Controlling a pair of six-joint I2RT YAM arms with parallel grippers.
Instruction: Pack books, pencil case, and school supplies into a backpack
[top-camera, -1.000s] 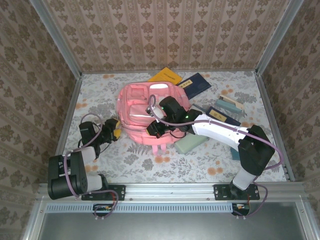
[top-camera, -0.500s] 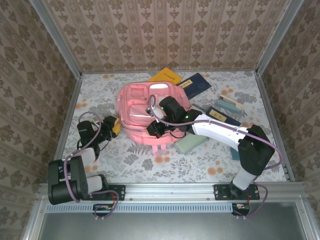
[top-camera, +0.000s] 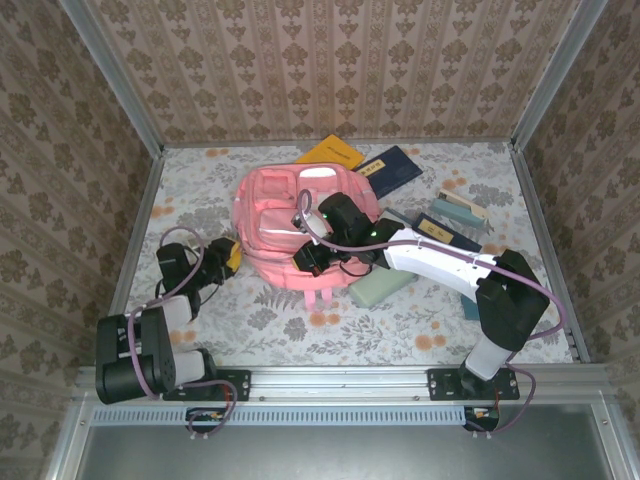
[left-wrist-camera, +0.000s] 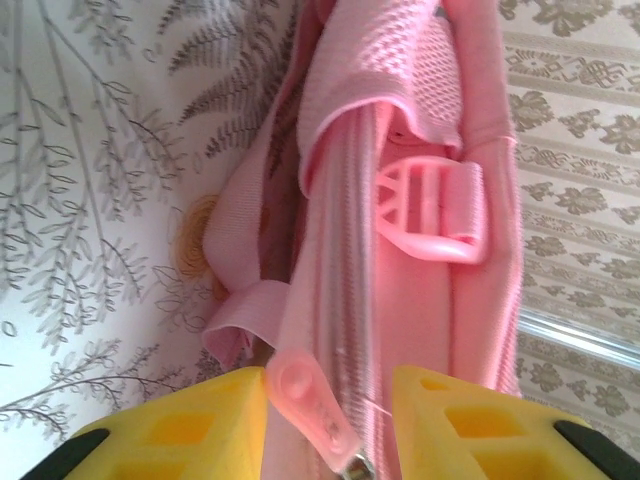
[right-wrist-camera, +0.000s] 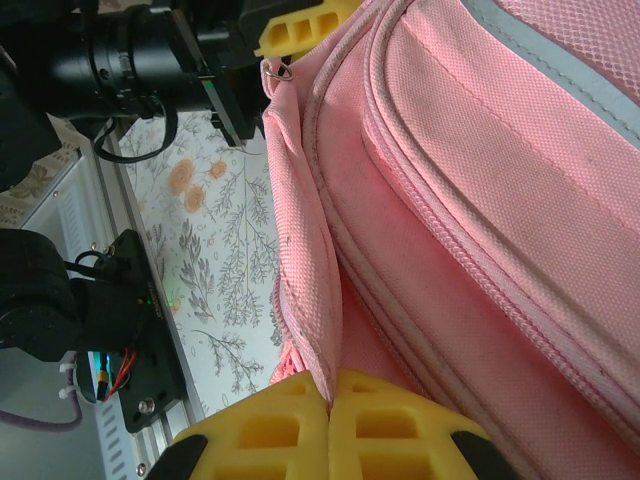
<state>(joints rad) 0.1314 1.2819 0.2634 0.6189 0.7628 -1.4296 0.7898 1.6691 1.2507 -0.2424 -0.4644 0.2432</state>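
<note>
The pink backpack (top-camera: 270, 220) lies flat near the middle of the floral surface (top-camera: 300, 330), somewhat toward the far edge. The left tool (top-camera: 228, 257) sits low at the side of the backpack that faces the surface's left edge. It is released: its yellow fingers (left-wrist-camera: 180, 425) stand apart on either side of the pink zipper pull (left-wrist-camera: 303, 395), and the pull leans against one of them. The right tool (right-wrist-camera: 330, 400) is at the backpack's near side, clenched on a fold of its pink fabric, with both pads pressed together over the cloth. The mint-green pencil case (top-camera: 383, 288) lies just beside the backpack on the side toward the surface's right edge, partly under the right arm. A yellow-orange book (top-camera: 333, 153) and a navy book (top-camera: 395, 170) lie by the far edge, behind the backpack.
</note>
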